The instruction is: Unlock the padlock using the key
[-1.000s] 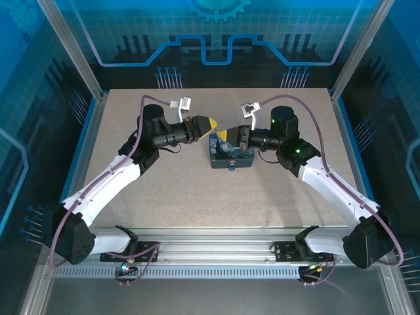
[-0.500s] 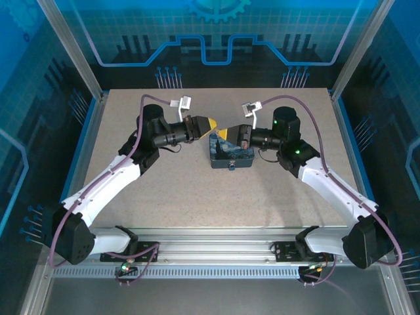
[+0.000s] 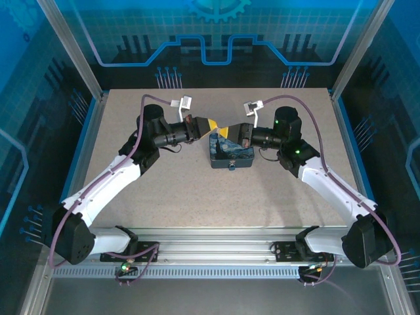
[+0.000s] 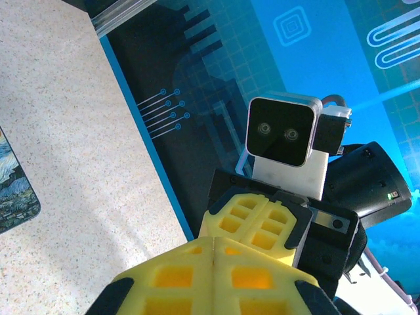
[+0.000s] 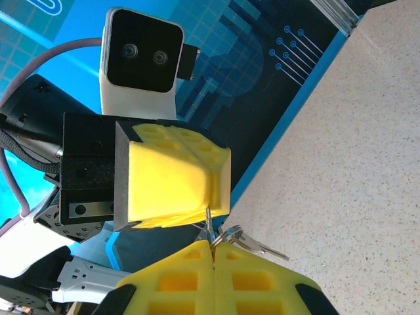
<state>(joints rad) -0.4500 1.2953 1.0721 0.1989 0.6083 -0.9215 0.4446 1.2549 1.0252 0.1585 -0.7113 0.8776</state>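
- The left hand [image 3: 211,124] has slid a little toward the right hand [image 3: 225,132]. Its yellow fingers were apart a second ago and are now shut. The right hand has hardly moved.
- The two hands now meet tip to tip in the air, over the far left corner of the blue tin box [image 3: 231,152].
- The right hand's fingers are pressed together on the key [image 5: 209,226], a thin grey bit poking out of its tips. A key ring [image 5: 230,234] and a second small key [image 5: 264,249] hang just beside it.
- The left hand looks clamped on the other end of that key. The spot is tiny, so I am not fully sure.
- The padlock [image 3: 231,168] is the small pale thing on the near side of the tin box, which sits on the table [image 3: 164,190]. Nothing is touching it, and I cannot tell if it is locked.
- I think the key is up and being passed from one hand to the other. Left to do: bring the key down to the padlock, push it in and turn it.
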